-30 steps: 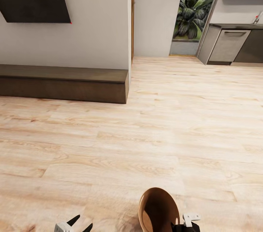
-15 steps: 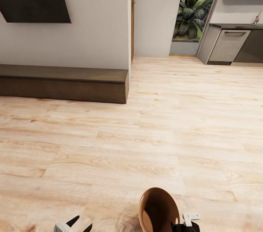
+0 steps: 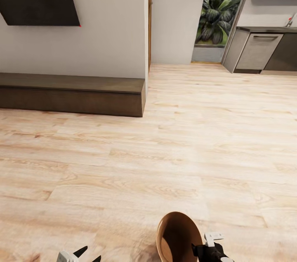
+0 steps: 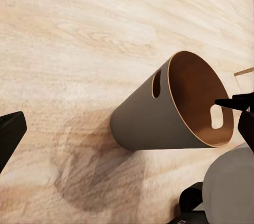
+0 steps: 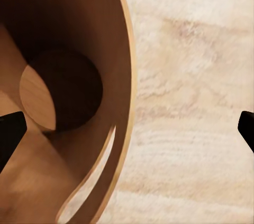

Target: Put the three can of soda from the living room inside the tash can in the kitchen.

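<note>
Right end effector (image 3: 208, 244) sits at the rim of the trash can (image 3: 178, 235), its dark fingers spread wide with the rim wall running between them in the right wrist view; nothing shows them pressing on it, so I judge the bucket unheld. It is upright, long axis rising from grey base to copper mouth, mouth facing up; the right arm is nearer. Left end effector (image 3: 84, 254) hangs open and empty beside it. Beyond lie bare wood floor (image 3: 165, 150), a low dark bench (image 3: 72, 93), then kitchen cabinets (image 3: 260, 51). No soda cans are visible.
</note>
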`<state>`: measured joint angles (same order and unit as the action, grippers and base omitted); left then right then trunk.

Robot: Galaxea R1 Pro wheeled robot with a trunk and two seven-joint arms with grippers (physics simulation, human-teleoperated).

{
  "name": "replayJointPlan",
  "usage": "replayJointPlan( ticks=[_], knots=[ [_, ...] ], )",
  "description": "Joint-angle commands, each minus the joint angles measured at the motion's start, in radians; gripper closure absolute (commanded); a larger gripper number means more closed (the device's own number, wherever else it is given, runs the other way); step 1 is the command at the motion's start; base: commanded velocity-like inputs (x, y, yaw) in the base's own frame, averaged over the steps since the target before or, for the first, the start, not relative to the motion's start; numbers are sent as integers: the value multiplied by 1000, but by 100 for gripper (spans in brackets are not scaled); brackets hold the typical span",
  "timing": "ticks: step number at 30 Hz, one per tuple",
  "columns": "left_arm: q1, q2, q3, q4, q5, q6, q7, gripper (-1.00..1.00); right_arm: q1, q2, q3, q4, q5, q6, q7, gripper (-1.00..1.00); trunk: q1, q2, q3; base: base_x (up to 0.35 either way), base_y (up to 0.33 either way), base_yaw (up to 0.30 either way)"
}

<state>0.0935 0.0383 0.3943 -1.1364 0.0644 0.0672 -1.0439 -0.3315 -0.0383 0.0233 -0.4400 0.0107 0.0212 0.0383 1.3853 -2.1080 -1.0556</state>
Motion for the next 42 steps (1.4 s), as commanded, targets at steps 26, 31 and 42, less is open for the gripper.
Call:
replayJointPlan(
  ticks=[26, 31, 42],
  knots=[
    [0, 0, 0, -6, 0, 0, -1, -100, 0, 0, 0, -50, 0, 2, 0, -100, 0, 0, 0, 0, 0, 0],
    [0, 0, 0, -6, 0, 0, -1, -100, 0, 0, 0, -50, 0, 2, 0, -100, 0, 0, 0, 0, 0, 0],
    [0, 1, 0, -6, 0, -1, -1, -100, 0, 0, 0, -49, 0, 2, 0, -100, 0, 0, -1, 0, 0, 0]
  ],
)
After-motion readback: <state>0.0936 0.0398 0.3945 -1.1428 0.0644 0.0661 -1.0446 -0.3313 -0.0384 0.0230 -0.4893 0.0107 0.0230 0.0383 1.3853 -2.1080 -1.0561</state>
